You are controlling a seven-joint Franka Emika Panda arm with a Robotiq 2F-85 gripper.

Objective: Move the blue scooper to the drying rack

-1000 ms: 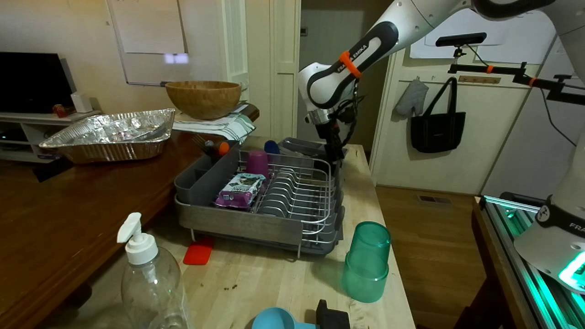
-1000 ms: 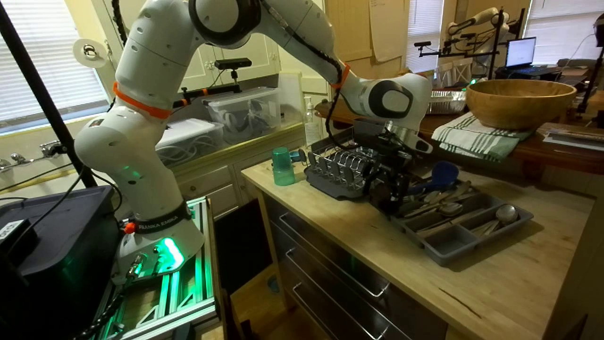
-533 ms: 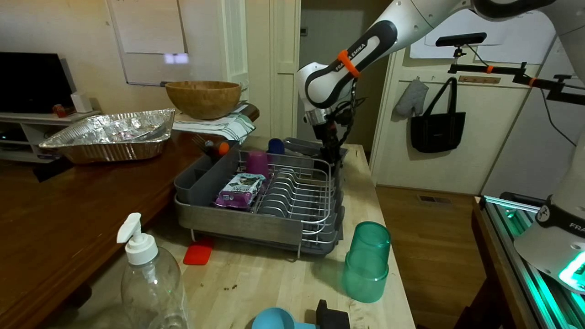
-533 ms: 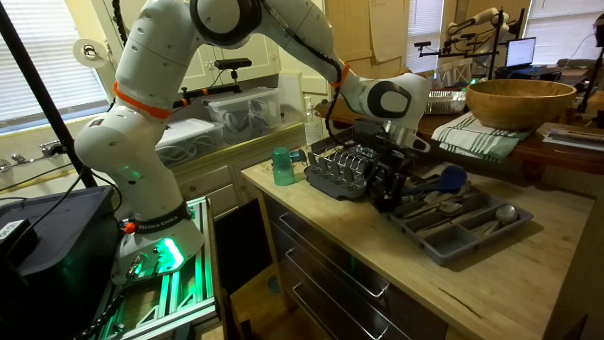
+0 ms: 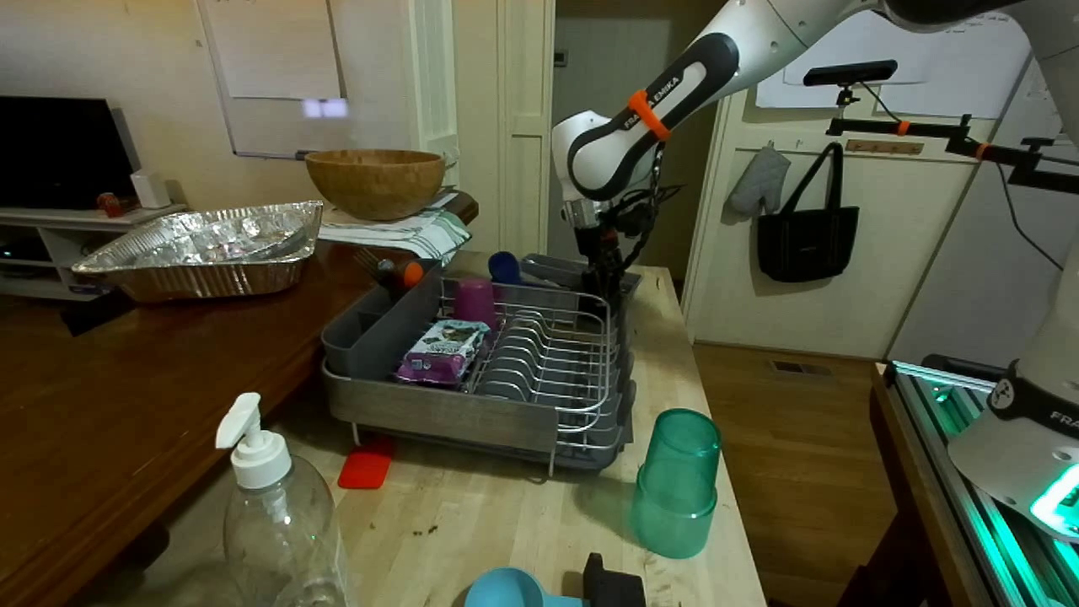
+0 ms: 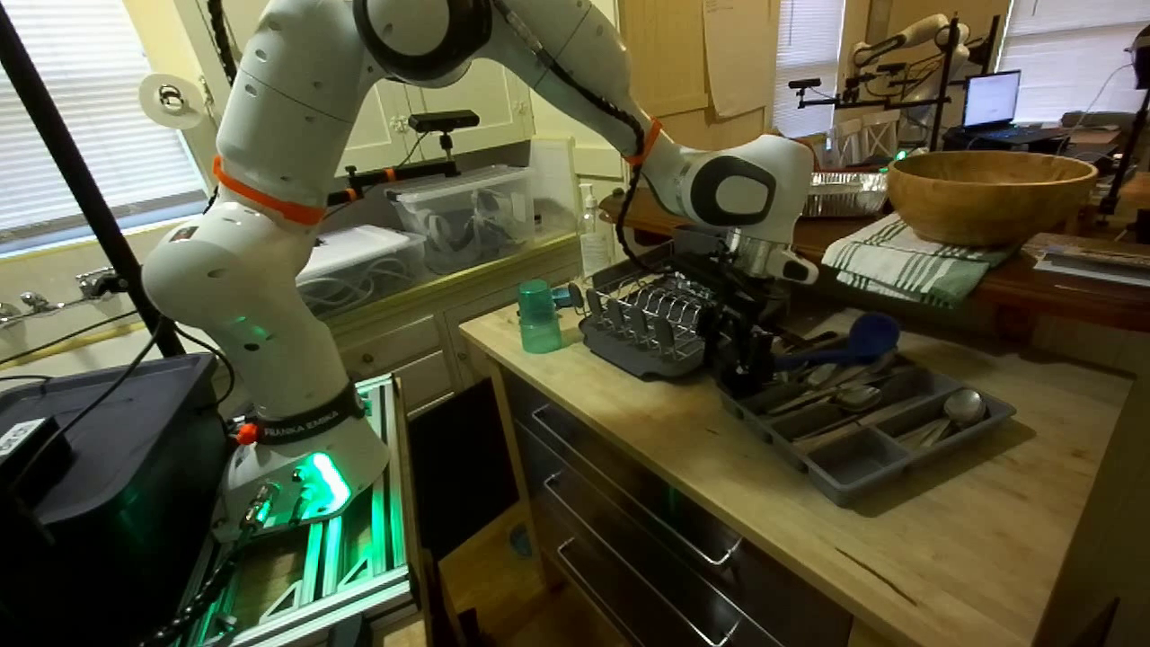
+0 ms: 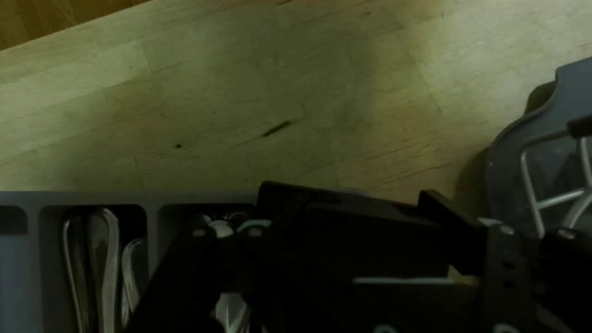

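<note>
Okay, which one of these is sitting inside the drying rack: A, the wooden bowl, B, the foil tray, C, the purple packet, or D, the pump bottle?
C: in an exterior view, the purple packet lies within the walls of the drying rack.

Bench [image 6: 970,539]: light wood-plank top, dark drawers [image 6: 647,537] below. Drying rack [image 5: 438,411] stands on it, grey cutlery tray [image 6: 849,490] beside it further along. Flat red item [image 5: 367,465] at the rack's edge, can't tell how far under. Two green tumblers [image 5: 679,489], stacked, near the rack by the bench's long edge. Light-blue round item [image 5: 506,590] and black block [image 5: 614,586] cut off by the frame in an exterior view. Clear pump bottle [image 5: 278,514] nearby, base cropped. Top marks: dark specks [image 5: 426,530] near the rack, long dark streak [image 6: 876,575] past the tray.
</note>
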